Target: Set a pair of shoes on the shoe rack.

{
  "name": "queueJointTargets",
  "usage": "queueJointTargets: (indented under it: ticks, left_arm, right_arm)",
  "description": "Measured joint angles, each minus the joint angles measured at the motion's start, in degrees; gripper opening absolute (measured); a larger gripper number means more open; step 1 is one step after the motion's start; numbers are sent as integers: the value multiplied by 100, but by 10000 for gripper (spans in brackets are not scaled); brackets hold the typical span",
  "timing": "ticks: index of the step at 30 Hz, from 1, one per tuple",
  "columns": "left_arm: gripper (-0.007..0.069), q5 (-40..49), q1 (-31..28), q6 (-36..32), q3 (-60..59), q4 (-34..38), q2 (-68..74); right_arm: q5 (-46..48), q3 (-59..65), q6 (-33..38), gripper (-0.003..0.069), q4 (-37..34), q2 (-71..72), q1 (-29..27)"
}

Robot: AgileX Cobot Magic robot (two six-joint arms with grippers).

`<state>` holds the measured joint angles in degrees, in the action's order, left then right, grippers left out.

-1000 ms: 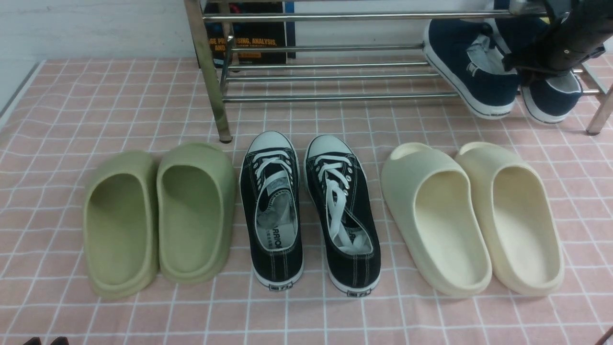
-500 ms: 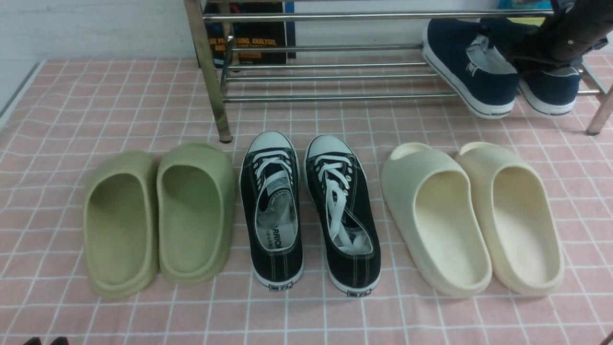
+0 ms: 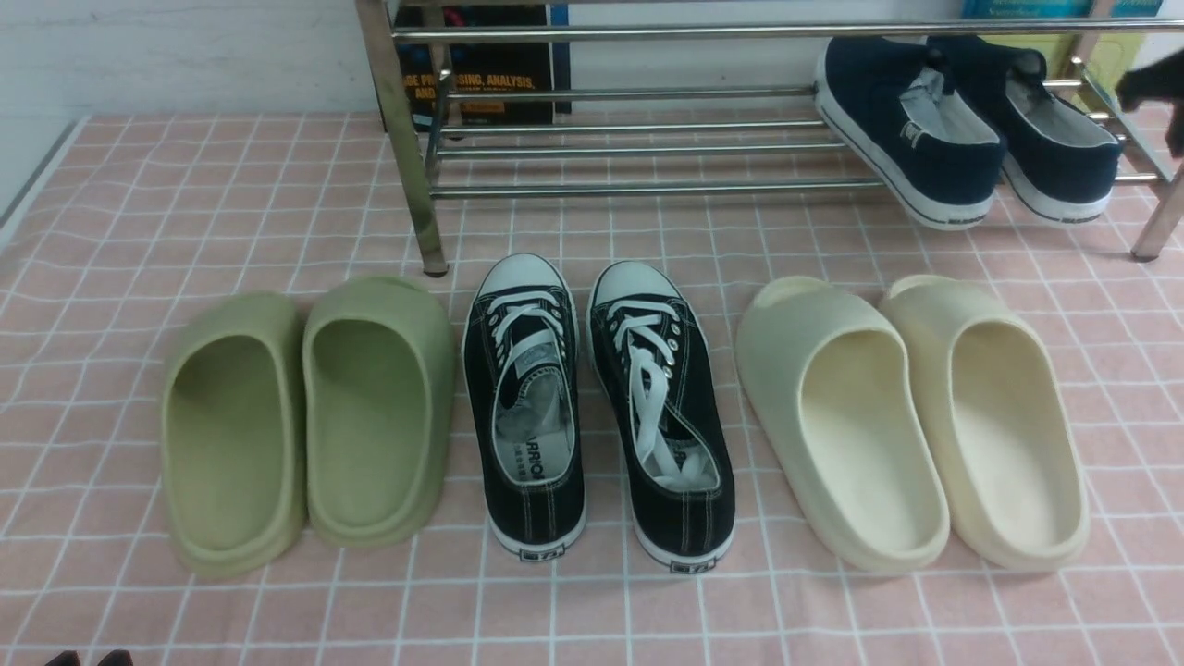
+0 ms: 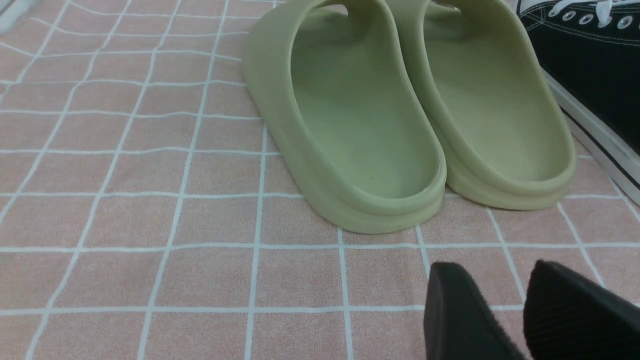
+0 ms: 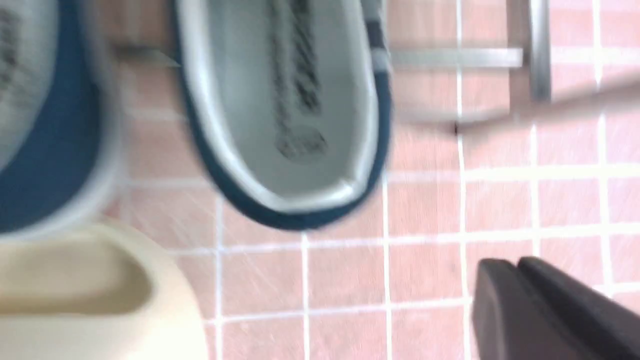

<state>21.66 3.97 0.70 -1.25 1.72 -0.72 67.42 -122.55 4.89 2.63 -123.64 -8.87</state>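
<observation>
Where the pink checked cloth ends at the far left of the front view, a grey edge runs beside it (a white wall stands just past that). Bare cloth fills the upper left. A thin strip of bare cloth also lies between the shoe rack and the row of shoes across the middle. The rack's long shiny rails run across the top of the frame.

The pair of shoes sits on the low rails at the upper right. They are dark blue with white soles and grey insides, and they have no laces. Their heels point at the camera and stick out past the front rail. The left one leans over. The right one is near the rack's right leg.

The right gripper hangs at the right edge, apart from the pair. Its fingers are pressed together and hold nothing. The left gripper is low over the cloth near the green slides, with a narrow gap between its fingers and nothing in it.

Black lace-up sneakers stand in the middle of the row. Cream slides lie right below the pair. A book stands behind the rack.
</observation>
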Motion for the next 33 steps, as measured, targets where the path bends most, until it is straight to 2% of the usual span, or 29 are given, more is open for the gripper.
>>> queueJointTargets:
  ticks: [2,10,22,28,33]
  left_arm:
    - [239,0,0,0,0,0,0]
    - [239,0,0,0,0,0,0]
    - [239,0,0,0,0,0,0]
    - [239,0,0,0,0,0,0]
    - [239,0,0,0,0,0,0]
  right_arm:
    - [-85,293,-7,-16,-78,-154,-60]
    - [-638,509,-7,-18,-640,-393,138]
    - [-293,509,-27,-4,-867,-123,331]
    - [253,965,48,9,-479,963,331]
    - [126,2004,124,9,-483,2516,331]
